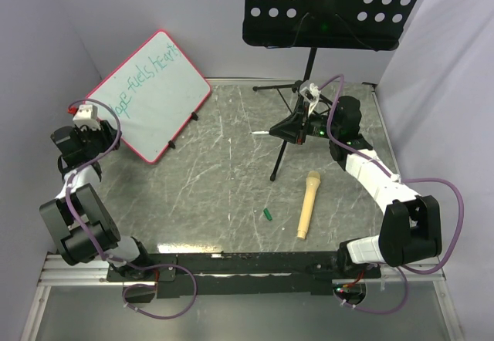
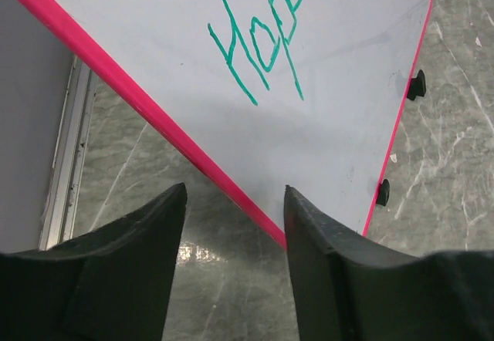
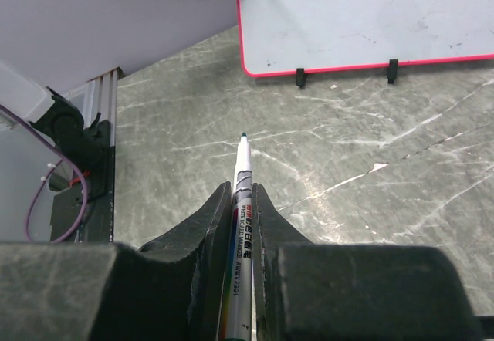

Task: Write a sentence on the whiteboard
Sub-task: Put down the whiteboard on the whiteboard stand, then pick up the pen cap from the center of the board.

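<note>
- Three teal words, the sentence [image 1: 147, 81], run in one line across the whiteboard [image 1: 166, 111]. It leans tilted at the far left of the tabletop [image 1: 224, 179]. From here it reads like "Hope fuels hearts", so the writing looks done or nearly so.
- Right jaws are clamped on the marker [image 3: 242, 163]. Its bare tip points toward the board but is well apart from it.
- Left jaws stand open, straddling the board's pink left edge near "Hop". I can't see them touching anything.
- If another stroke is wanted, I'd bring the tip in square to the tilted face and press lightly. The left jaws could steady the frame so the board doesn't slide.
- Otherwise, the small green cap [image 1: 267, 214] lies mid-tabletop near a beige microphone-like thing [image 1: 307, 204]. I'd keep the wet tip off everything on the way.
</note>
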